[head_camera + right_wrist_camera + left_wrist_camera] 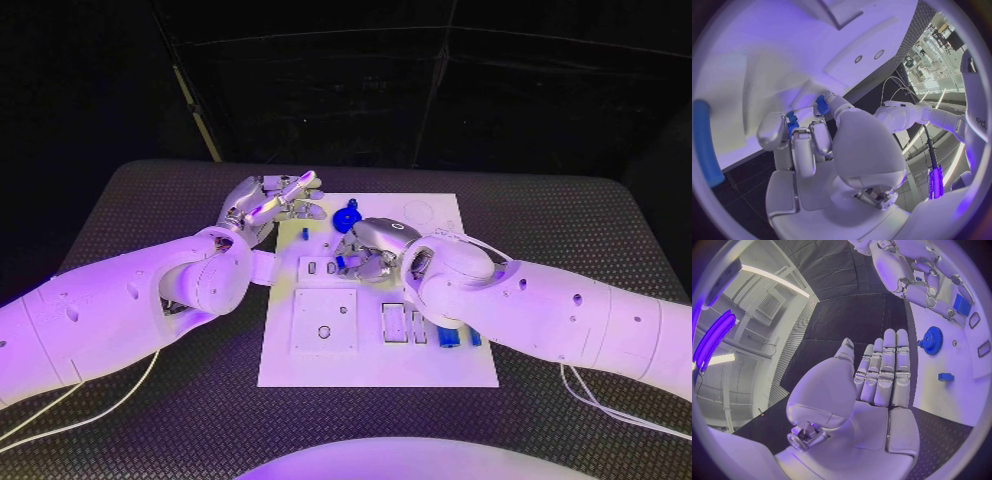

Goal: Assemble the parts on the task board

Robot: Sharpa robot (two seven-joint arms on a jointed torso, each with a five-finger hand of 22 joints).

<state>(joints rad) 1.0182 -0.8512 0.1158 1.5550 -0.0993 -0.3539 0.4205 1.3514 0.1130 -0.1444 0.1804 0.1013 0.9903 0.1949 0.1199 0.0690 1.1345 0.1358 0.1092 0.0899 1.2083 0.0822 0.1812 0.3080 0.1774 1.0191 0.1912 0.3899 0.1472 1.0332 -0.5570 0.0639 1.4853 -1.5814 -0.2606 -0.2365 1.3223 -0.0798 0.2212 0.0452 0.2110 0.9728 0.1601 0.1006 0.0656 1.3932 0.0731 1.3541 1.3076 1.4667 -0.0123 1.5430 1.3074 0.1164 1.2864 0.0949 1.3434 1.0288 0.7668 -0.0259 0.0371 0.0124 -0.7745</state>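
At the head view's centre, the right hand [372, 250] pinches a small blue part [791, 122] over the task board [433, 370]. The left hand [267, 205], upper left, is flat, fingers extended, empty. A blue gear [346, 216] is apparently seated; blue pieces [459, 337] lower right await, so assembly looks partway.

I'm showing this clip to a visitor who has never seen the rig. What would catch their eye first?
Probably the two big white arms meeting over the white task board in the middle of the table. The right hand is curled down on the board, pinching a small blue part, while the left hand hovers flat and empty at the board's far left corner. Next, the blue gear between the two hands.
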